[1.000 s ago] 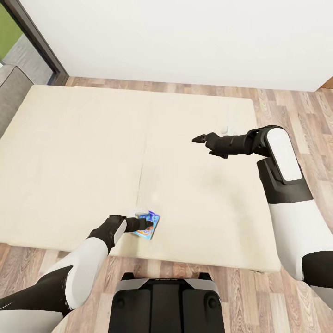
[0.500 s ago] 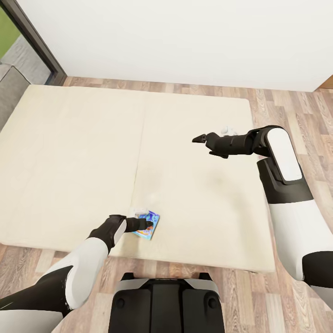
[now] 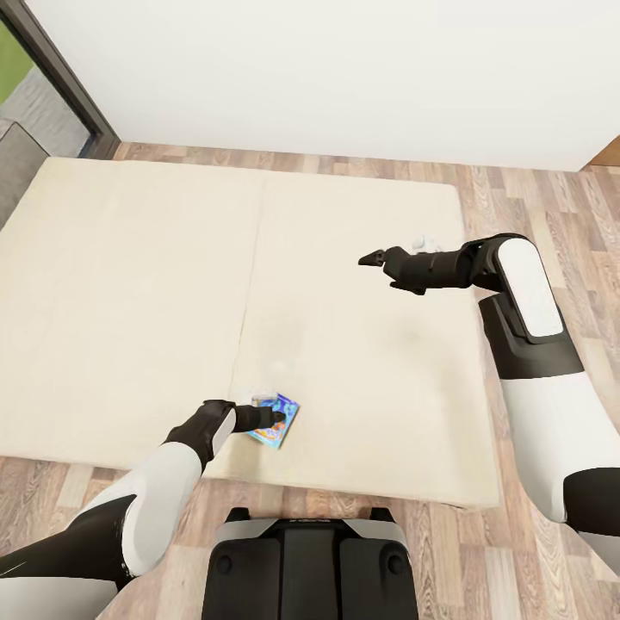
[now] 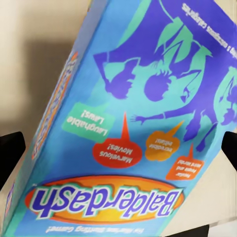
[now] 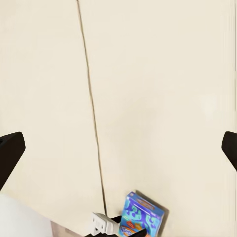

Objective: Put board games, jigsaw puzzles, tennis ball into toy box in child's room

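Left fingers: we see the left gripper (image 3: 274, 419) clamped on the small blue board game (image 3: 279, 419); in the left wrist view one dark fingertip (image 4: 11, 154) sits at each side of the box (image 4: 133, 128), which reads "Balderdash".
Right fingers: the right gripper (image 3: 372, 257) hangs above the bed with nothing between its tips; in the right wrist view the two fingertips (image 5: 10, 154) stand wide apart at the picture's edges.
Board game's place: between the left fingers, at the near edge of the bed (image 3: 129, 284), tilted up off the cover; far from the right fingers, across the mattress.
Surface: under both sets of fingers we see a beige mattress cover with one seam (image 5: 91, 113) running down its middle.
Room: past the right fingers, a white wall (image 3: 327, 69); around the bed, a wood plank floor (image 3: 534, 198); a dark door frame (image 3: 60, 77) at the far corner beyond the left fingers.
Hard to make out: a small white shape (image 3: 421, 244) just behind the right arm; we cannot tell what it is. The game's far end is cut off in the left wrist view.
Count: one board game, one bed, two grippers.
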### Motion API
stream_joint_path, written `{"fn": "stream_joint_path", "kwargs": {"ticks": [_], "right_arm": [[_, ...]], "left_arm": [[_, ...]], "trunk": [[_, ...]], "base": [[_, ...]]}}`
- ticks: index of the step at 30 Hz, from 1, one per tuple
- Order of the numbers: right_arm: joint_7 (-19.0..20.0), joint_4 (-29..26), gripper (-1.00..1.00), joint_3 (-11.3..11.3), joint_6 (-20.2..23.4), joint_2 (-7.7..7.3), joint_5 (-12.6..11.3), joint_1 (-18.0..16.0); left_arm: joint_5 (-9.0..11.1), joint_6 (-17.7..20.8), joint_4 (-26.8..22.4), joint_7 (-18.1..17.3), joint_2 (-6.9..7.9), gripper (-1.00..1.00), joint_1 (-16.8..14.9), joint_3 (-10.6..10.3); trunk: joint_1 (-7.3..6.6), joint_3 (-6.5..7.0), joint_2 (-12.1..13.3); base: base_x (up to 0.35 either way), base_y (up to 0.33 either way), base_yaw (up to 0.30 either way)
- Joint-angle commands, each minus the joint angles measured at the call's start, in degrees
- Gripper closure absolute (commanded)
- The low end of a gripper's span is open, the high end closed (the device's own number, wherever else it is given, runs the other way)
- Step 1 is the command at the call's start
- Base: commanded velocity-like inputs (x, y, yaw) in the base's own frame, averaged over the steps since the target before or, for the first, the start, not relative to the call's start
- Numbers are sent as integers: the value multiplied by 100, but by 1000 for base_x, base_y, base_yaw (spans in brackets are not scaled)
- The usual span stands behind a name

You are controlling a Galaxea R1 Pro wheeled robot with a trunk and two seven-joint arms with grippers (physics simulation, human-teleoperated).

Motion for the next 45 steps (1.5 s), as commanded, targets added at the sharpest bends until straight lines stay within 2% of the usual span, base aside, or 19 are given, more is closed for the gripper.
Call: {"fn": "stream_joint_path", "kwargs": {"ticks": [1,23,45], "right_arm": [[-58,-4,-100,9,3,-6,-53,-5],[-58,-4,-100,1,3,-19,-64,-5],[-58,-4,-100,-7,3,-9,-64,-5]], "left_arm": [[-59,33,-14,-37,-6,-100,-1,47],[-59,33,-14,-41,-6,-100,-1,47],[-59,33,-14,-40,-6,-100,-1,47]], "trunk": [[3,-7,-9],[3,-7,-9],[3,-7,-9]], "base": [[0,-117,0],[0,-182,0],[-7,-10,0]]}}
